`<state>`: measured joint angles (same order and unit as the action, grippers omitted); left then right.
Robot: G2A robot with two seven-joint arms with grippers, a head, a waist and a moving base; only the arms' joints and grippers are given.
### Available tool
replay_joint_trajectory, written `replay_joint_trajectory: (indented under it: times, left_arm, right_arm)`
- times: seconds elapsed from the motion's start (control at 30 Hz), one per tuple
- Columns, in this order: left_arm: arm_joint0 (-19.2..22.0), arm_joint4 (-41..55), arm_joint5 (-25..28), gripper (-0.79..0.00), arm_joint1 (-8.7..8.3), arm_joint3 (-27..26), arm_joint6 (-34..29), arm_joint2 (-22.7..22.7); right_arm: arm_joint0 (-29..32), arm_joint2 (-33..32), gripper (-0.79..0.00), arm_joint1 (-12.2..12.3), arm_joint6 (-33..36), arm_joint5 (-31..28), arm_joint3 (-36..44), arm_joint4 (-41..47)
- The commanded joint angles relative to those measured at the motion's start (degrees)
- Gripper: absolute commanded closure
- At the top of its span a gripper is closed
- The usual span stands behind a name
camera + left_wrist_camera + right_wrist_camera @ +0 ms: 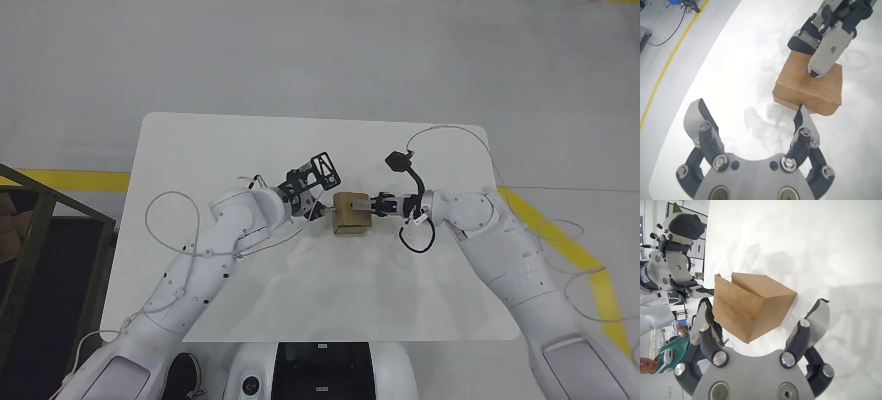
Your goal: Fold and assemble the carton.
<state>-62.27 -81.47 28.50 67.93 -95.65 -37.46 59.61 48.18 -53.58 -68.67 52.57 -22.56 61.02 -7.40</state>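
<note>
Jaws parted both sides: left jaws and right jaws flank one carton (351, 214) on table (300, 290).

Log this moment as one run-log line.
carton: folded into box, on table | left gripper: open, fingertip at carton edge | right gripper: open, one finger on carton, other clear
</note>
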Motion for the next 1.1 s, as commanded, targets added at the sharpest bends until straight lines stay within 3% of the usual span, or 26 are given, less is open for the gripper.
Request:
replay_joint_trajectory:
  times: [0.0,0.03,0.1,0.17,0.2,0.77,1.07]
  left_arm:
    - [-0.1,0.2,-0.1,-0.785,-0.05,0.1,0.0,0.4]
    - [-0.2,0.2,0.0,-0.785,-0.08,0.0,0.0,0.5]
    - [-0.3,0.2,0.0,-0.785,-0.11,-0.1,0.0,0.7]
    - [-0.3,0.2,0.1,-0.785,-0.13,-0.3,0.0,0.8]
    - [-0.3,0.2,0.1,-0.785,-0.13,-0.4,0.0,0.8]
    - [-2.5,-0.9,0.8,-0.785,-0.59,-0.2,0.7,1.9]
    - [-1.8,-0.9,0.6,-0.785,-0.26,-0.6,0.4,0.4]
  right_arm:
    - [0.2,-0.3,-0.579,0.1,0.3,0.1,-0.1,-0.1]
    - [0.3,-0.3,-0.536,0.2,0.5,0.2,-0.1,-0.1]
    - [0.4,-0.4,-0.52,0.2,0.6,0.2,0.1,-0.2]
    - [0.5,-0.4,-0.376,0.2,0.6,0.2,0.3,-0.1]
    - [0.6,-0.4,-0.369,0.2,0.6,0.3,0.4,-0.1]
    - [0.7,-0.3,-0.406,0.2,0.6,-0.2,0.1,0.7]
    - [0.3,0.2,-0.419,0.0,0.6,-0.5,-0.5,1.1]
